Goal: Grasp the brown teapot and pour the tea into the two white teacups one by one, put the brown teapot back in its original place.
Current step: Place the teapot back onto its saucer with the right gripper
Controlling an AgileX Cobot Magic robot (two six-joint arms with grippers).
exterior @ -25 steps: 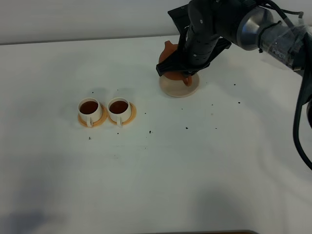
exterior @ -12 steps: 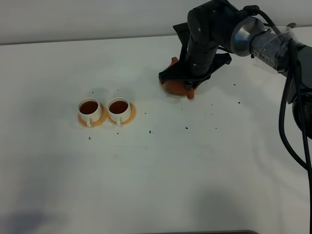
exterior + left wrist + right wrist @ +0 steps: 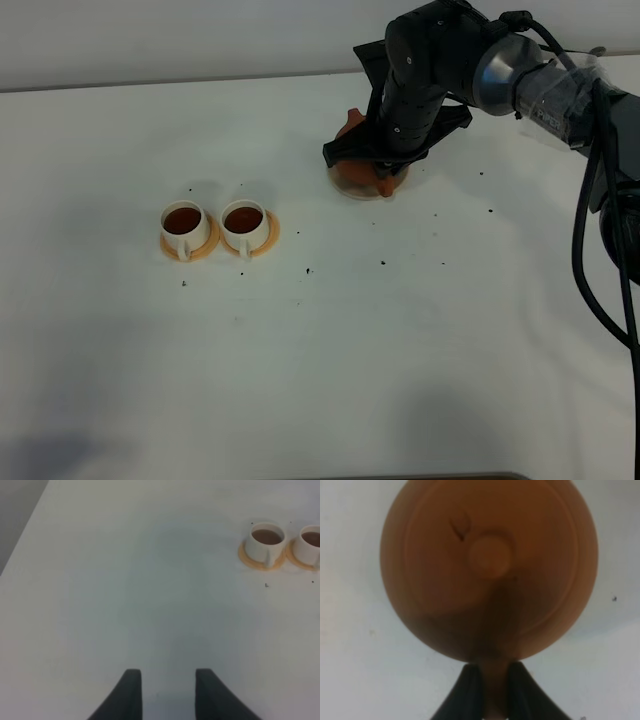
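Observation:
The brown teapot is at the back right, mostly under my right arm, with its spout pointing away. My right gripper is shut on its stubby handle. The right wrist view shows the teapot lid from above, with the gripper clamped on the handle. The cream coaster is almost wholly hidden beneath the teapot; I cannot tell whether the pot rests on it. The two white teacups stand on orange saucers at the left, both holding dark tea. My left gripper is open and empty, well away from the cups.
The white table carries small dark specks around the cups and in front of the teapot. The right arm's cables hang along the right edge. The table's far edge meets a grey wall.
My right gripper has brought the teapot down over the coaster, which was already partly covered a second ago and still shows at its rim. The cups and left gripper have not moved.

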